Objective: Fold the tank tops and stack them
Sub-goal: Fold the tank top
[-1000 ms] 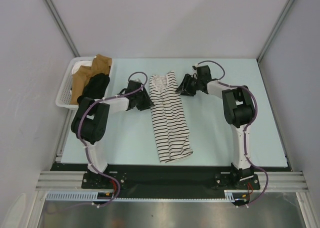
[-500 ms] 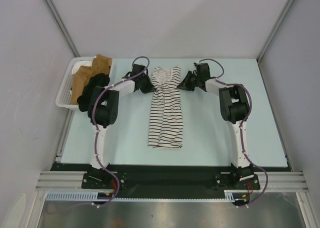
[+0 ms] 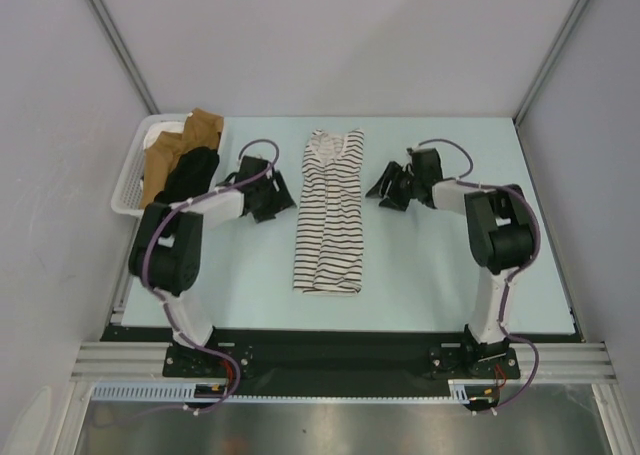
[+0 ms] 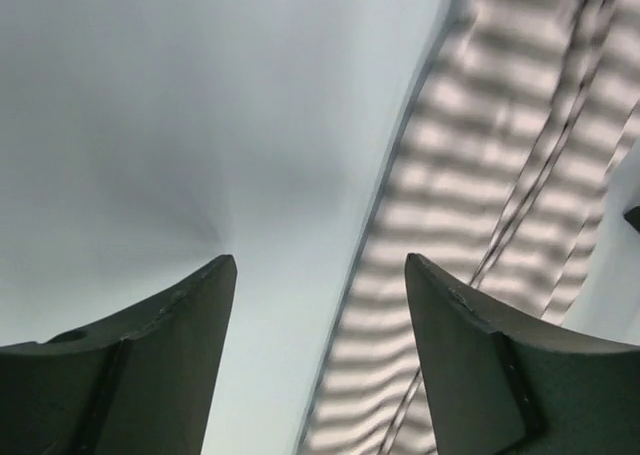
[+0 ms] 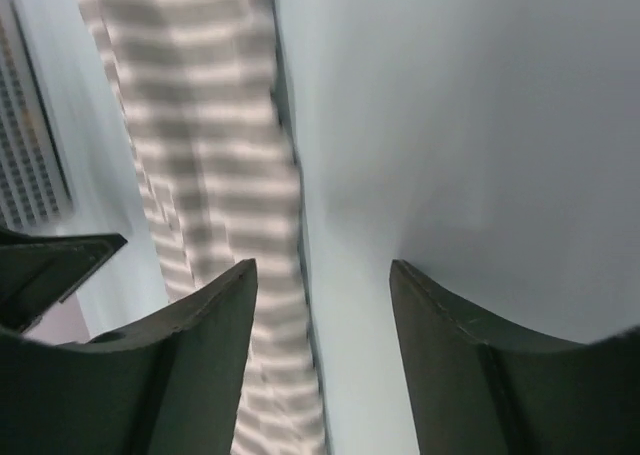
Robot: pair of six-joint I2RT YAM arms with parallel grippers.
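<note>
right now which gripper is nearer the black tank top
Left. The left gripper is just right of the black tank top; the right gripper lies beyond the striped tank top.

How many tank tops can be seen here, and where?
2. The striped tank top lies narrow at the middle of the table; the black tank top is bunched in the white basket at the far left. The brown cloth there may hide more.

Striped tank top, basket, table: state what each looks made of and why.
Striped tank top: soft, thin knit cloth, likely jersey; it lies limp with creases and folded edges.
Basket: probably white plastic; rigid walls with moulded slots.
Table: smooth, matte pale sheet with no glare; the actual material is unclear.
</note>
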